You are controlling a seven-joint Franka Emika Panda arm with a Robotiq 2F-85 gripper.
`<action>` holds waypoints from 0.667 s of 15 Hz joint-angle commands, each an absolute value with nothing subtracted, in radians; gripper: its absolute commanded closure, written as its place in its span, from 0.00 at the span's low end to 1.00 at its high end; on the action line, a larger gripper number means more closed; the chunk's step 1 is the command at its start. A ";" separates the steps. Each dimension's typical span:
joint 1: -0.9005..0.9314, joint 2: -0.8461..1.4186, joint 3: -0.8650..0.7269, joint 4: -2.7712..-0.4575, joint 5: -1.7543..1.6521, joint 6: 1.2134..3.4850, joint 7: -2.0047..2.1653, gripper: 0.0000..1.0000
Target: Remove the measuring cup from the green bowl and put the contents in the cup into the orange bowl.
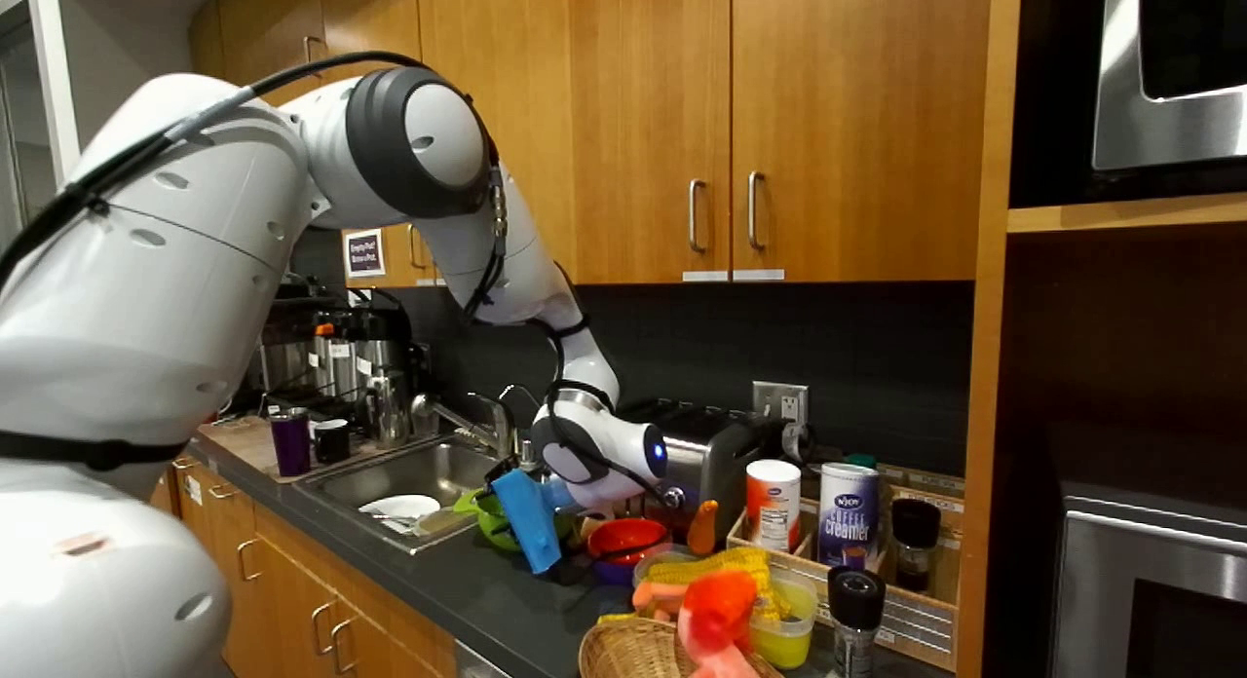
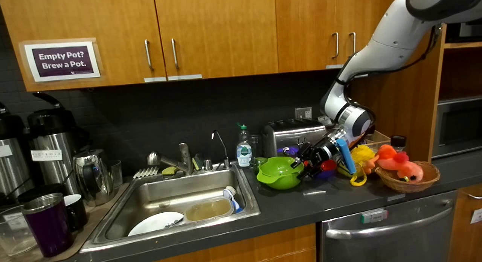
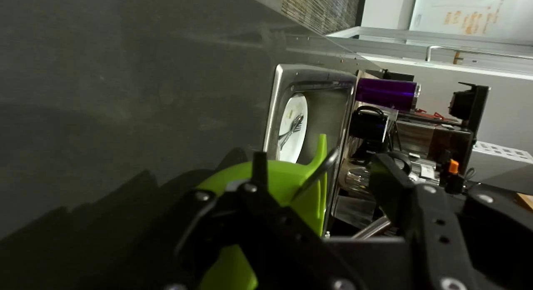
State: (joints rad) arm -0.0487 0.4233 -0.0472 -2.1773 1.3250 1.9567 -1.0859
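Note:
The green bowl (image 2: 278, 173) stands on the counter beside the sink. In the wrist view a slim dark handle (image 3: 317, 175) rises from the green bowl (image 3: 283, 175) and lies across the gap between my fingers. It looks like the measuring cup's handle; the cup's body and contents are hidden. My gripper (image 3: 319, 158) is open, its fingers well apart and neither one visibly pressing on the handle. In an exterior view my gripper (image 2: 299, 169) reaches over the bowl's right rim. The orange bowl (image 1: 628, 535) sits on a purple-blue bowl to the right, partly behind the arm.
The sink (image 2: 169, 179) holds a white plate and a plastic tub. A toaster (image 2: 295, 136) and a soap bottle (image 2: 244, 151) stand behind the green bowl. A woven basket (image 2: 408, 183) of plush toys and a wooden box (image 1: 916, 615) with canisters are on the right.

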 commanded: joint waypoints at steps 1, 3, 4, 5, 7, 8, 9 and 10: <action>-0.042 0.432 -0.036 -2.163 1.347 1.971 -1.094 0.67; -0.034 0.432 -0.034 -2.159 1.341 1.982 -1.089 0.83; -0.031 0.431 -0.033 -2.159 1.339 1.986 -1.088 0.91; -0.028 0.431 -0.032 -2.158 1.337 1.990 -1.088 0.98; -0.023 0.429 -0.030 -2.158 1.335 1.997 -1.085 1.00; -0.022 0.430 -0.028 -2.157 1.334 2.002 -1.087 1.00; -0.021 0.429 -0.026 -2.158 1.334 2.005 -1.088 0.99; -0.020 0.428 -0.025 -2.158 1.334 2.007 -1.086 0.99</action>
